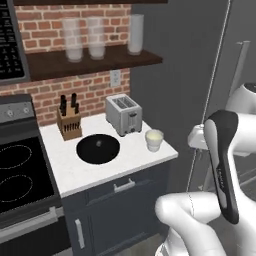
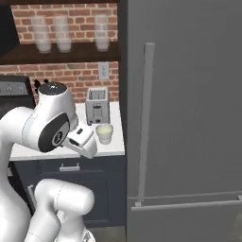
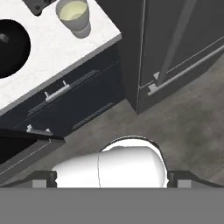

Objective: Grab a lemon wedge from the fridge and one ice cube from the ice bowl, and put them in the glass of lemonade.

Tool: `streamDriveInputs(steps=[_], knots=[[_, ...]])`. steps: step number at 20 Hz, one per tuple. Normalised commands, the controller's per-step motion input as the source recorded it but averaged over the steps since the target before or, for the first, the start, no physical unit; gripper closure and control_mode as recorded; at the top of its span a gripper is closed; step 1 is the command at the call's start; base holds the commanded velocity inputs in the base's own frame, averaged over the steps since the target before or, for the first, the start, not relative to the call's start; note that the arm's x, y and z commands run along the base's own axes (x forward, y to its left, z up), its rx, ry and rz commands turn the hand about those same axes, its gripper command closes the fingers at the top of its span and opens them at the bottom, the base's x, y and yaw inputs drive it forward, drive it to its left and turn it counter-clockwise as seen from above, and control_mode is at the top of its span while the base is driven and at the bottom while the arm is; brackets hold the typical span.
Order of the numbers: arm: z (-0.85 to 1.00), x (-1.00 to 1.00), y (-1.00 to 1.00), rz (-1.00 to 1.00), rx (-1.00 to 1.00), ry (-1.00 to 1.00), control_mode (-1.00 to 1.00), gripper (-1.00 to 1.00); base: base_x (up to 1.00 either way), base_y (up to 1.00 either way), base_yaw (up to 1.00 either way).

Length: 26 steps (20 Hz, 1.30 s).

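Against a red brick wall (image 1: 95, 90), the white speckled counter (image 1: 75, 172) carries a round black ice bowl (image 1: 98, 148), a boxy metal toaster (image 1: 123, 114) and the glass of lemonade (image 1: 154, 140). Beside it, the smooth grey fridge (image 2: 189, 118) is closed. Gripper (image 3: 111, 183) jaws are spread wide, holding nothing.

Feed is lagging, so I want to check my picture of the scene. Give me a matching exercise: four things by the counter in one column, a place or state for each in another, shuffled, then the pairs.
Things:
1. fridge
2. glass of lemonade
3. ice bowl
4. toaster

Places or states:
A. against the brick wall, behind the lemonade
B. door shut
C. at the counter's corner nearest the fridge
D. on the counter in front of the knife block

Pairs: 1-B, 2-C, 3-D, 4-A
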Motion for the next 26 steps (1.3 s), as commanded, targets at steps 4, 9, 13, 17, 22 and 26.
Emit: streamDriveInputs(steps=[4,9,13,17,22,26], knots=[[0.0,0.0,0.0,0.0,0.0,0.0,1.0,-1.0,-0.29,-0.08,-0.52],[0.0,0.0,0.0,0.0,0.0,0.0,1.0,-1.0,0.0,-0.5,-0.48],[0.0,0.0,0.0,0.0,0.0,0.0,1.0,-1.0,0.0,-0.19,-0.27],[0.0,0.0,0.0,0.0,0.0,0.0,1.0,-1.0,0.0,0.0,-0.12],[0.0,0.0,0.0,0.0,0.0,0.0,1.0,-1.0,0.0,0.0,-0.05],[0.0,0.0,0.0,0.0,0.0,0.0,1.0,-1.0,-0.17,0.0,0.0]])
